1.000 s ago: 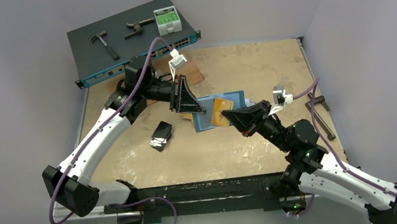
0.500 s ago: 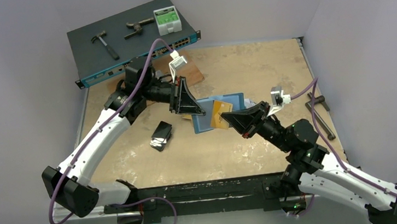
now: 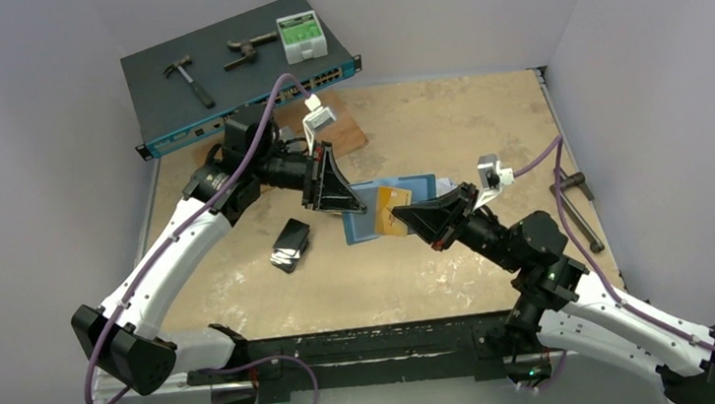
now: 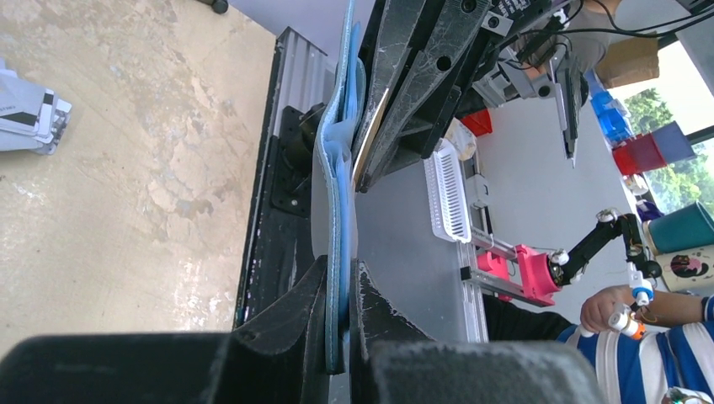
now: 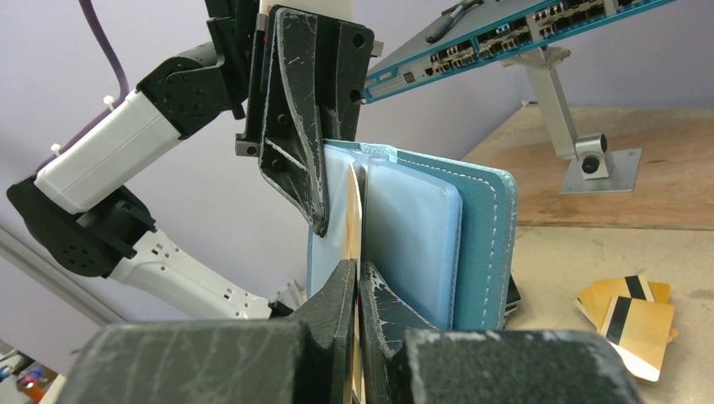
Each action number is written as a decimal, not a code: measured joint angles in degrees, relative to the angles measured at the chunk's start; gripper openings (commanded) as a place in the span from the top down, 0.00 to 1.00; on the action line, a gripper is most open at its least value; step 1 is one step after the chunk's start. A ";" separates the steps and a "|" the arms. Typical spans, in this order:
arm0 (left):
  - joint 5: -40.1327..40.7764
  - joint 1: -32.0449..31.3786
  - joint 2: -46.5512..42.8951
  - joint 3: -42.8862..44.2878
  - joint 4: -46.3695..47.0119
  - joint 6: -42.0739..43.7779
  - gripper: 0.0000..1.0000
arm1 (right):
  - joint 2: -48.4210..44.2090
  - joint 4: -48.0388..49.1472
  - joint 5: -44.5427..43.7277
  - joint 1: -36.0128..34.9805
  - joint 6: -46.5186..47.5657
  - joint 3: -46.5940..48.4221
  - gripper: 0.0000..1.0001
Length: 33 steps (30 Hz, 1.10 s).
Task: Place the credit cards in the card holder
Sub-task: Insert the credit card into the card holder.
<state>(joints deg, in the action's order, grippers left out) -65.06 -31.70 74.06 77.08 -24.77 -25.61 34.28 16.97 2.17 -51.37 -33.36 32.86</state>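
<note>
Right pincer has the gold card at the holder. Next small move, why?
Probably ease the right pincer forward, sliding the gold card deeper between the sleeves of the teal card holder: its edge sits among them, and the left pincer grips the holder open.

1. Centre, above the worktop [image 3: 381, 279]: blocked by the card holder [image 3: 416, 186] clamped in the left end effector [image 3: 346, 203] and the gold credit card [image 3: 394, 208] pinched in the right end effector [image 3: 404, 215].
2. Left of centre: black card stack [image 3: 290, 245].
3. Far left: network switch [image 3: 242, 70].
4. Passable: near strip, far-right corner.

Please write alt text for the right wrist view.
The right gripper, shut on a gold card, holds it edge-on between the sleeves of the open teal card holder, held by the left gripper. More gold cards lie on the table.
</note>
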 measured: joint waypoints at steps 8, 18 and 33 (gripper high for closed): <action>1.11 -0.26 -0.72 0.31 -1.44 0.98 1.00 | -0.92 -0.09 0.33 0.00 -0.33 -0.52 1.00; 1.51 -0.59 -0.92 0.31 -2.10 0.98 1.00 | -1.66 -0.20 0.31 0.00 -1.55 -1.27 1.00; 2.99 -0.59 -0.92 1.57 -7.17 5.20 1.00 | -1.22 0.72 0.96 0.00 -1.92 -2.43 1.00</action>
<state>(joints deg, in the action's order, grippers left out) -62.06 -32.29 73.14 78.65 -31.94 -20.40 33.06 17.69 3.14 -51.37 -35.29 30.44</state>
